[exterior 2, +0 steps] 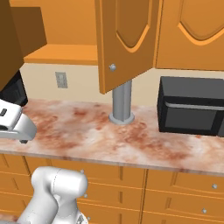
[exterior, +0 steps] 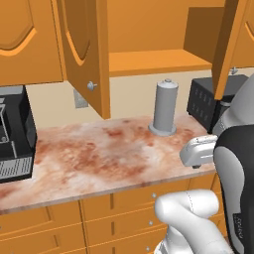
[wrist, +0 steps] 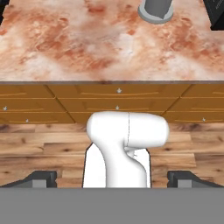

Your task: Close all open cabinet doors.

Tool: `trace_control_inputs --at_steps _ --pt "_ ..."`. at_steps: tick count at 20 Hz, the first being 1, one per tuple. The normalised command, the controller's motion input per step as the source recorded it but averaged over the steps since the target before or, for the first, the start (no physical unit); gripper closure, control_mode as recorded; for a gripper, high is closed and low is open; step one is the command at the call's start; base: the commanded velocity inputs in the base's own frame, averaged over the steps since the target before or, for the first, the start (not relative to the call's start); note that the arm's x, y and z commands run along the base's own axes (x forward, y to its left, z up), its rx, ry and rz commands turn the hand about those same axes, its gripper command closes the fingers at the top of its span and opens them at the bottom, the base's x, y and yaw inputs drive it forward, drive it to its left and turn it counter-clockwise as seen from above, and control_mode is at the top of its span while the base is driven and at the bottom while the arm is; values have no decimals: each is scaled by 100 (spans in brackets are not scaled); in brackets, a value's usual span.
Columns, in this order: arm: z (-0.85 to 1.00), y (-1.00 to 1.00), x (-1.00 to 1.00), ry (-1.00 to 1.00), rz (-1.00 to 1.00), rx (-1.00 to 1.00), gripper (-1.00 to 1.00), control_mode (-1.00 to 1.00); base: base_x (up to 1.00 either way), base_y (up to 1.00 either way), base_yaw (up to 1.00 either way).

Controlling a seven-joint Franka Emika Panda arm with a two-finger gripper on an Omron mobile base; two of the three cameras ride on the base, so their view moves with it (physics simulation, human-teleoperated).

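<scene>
Swinging out over the marbled counter [exterior: 99,158], two cabinet doors stand open: the left open door [exterior: 87,49] with its silver knob [exterior: 91,85], and the right open door [exterior: 229,37] at the shelf's far side. Both hang well above the gripper [wrist: 112,180], whose dark fingertips [wrist: 41,178] are spread wide, holding nothing. One grey canister [exterior: 164,106], one black microwave [exterior 2: 191,106].
</scene>
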Motion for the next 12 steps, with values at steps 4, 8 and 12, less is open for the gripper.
trace_control_inputs --at_steps 4,8,12 --pt "0 0 0 0 0 0 -100 -100 0 0 0" --pt "0 -16 -11 -7 0 0 -100 -100 0 0 0" --pt "14 -26 55 -23 -1 6 -100 -100 0 0 0"
